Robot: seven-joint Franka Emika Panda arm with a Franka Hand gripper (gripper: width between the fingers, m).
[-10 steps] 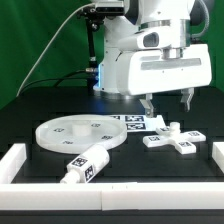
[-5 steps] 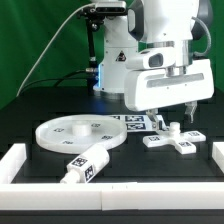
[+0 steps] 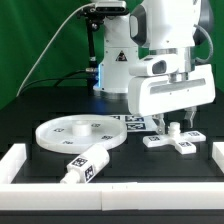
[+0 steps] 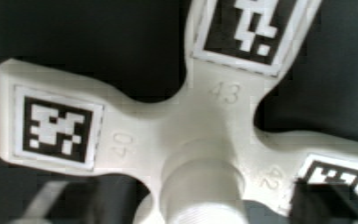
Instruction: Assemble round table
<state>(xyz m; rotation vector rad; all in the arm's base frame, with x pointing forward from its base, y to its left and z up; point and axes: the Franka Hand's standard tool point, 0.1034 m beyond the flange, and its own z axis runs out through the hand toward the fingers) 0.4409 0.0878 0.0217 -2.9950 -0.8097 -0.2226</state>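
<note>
Since half a second ago, the white arm's end effector [image 3: 173, 120] has dropped lower toward the small white plastic cross-shaped foot [image 3: 172, 141]. That foot lies on the black counter [image 3: 150, 165] at the exterior view's right, just in front of the flat white marker board [image 3: 134, 122]. Its jaws stand wide apart, one to each side of the foot's short upright stub [image 3: 172, 128], and we see nothing held between them. Whether they touch the foot we cannot tell.

The large white rimmed round disc [image 3: 80, 132] lies flat left of centre in the frame. The short white cylindrical leg [image 3: 85, 165] lies on its side just in front of the disc, in the lower left. Neither has shifted.

In the wrist view the foot [image 4: 176, 110] fills the picture. Its arms carry black-and-white square tags [image 4: 55, 127], and faint raised marks near the hub can be read as numbers.
</note>
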